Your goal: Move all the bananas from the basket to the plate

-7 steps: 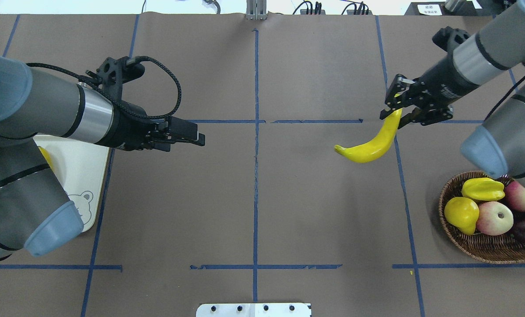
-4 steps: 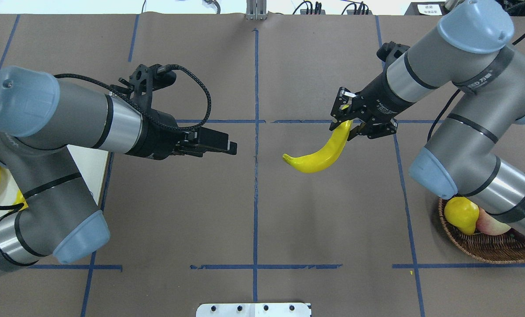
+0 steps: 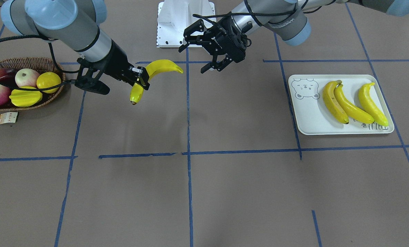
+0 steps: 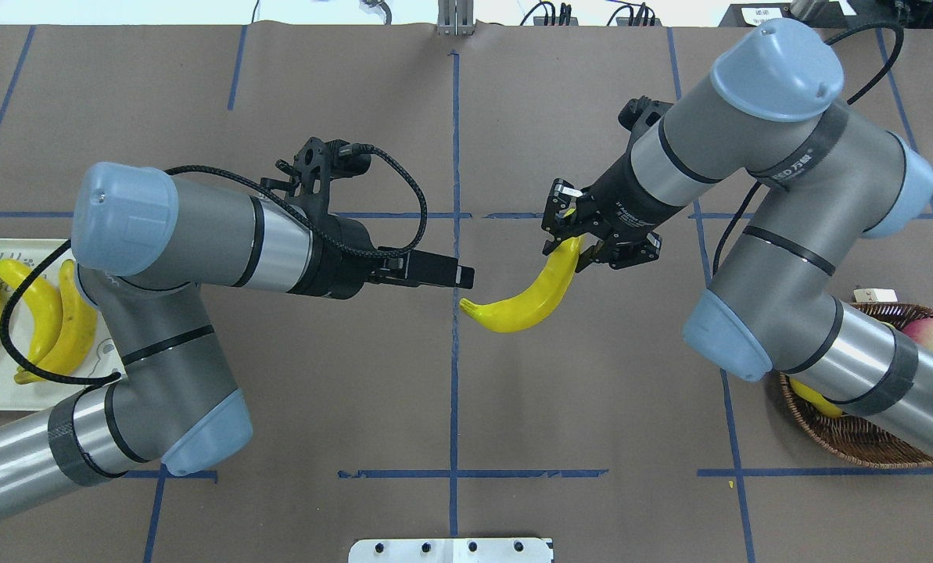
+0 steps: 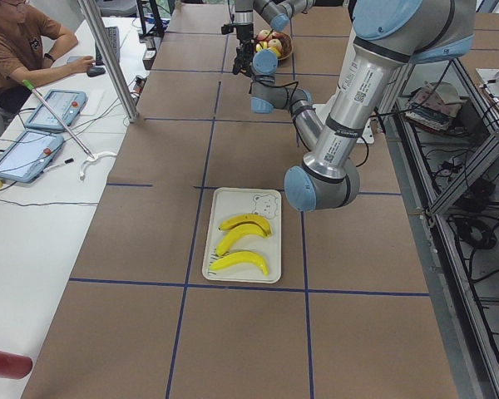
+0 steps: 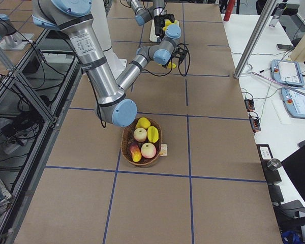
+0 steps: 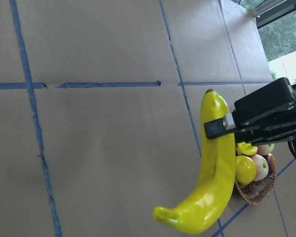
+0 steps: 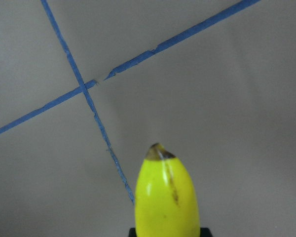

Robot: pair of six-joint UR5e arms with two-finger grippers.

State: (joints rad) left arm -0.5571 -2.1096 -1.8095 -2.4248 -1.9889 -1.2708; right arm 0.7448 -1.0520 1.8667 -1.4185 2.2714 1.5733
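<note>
My right gripper (image 4: 572, 241) is shut on the dark-tipped end of a yellow banana (image 4: 522, 297) and holds it above the table's middle; the banana also shows in the front view (image 3: 158, 67). My left gripper (image 4: 466, 275) is open and empty, with its fingertips just beside the banana's free end. In the left wrist view the banana (image 7: 214, 182) hangs from the right gripper (image 7: 237, 126). Three bananas (image 3: 348, 103) lie on the white plate (image 3: 307, 118). The wicker basket (image 3: 19, 61) shows no banana.
The basket holds apples (image 3: 24, 77), a lemon (image 3: 48, 81) and a starfruit (image 3: 24, 97), and a paper tag (image 3: 7, 117) hangs at its rim. The right arm's elbow covers part of the basket in the overhead view (image 4: 849, 446). A metal mount (image 4: 450, 550) sits at the near edge.
Both arms have swung toward the table's centre. The right gripper has carried the banana leftward in the overhead view. The left gripper has reached rightward and now nearly meets the banana's free end.
</note>
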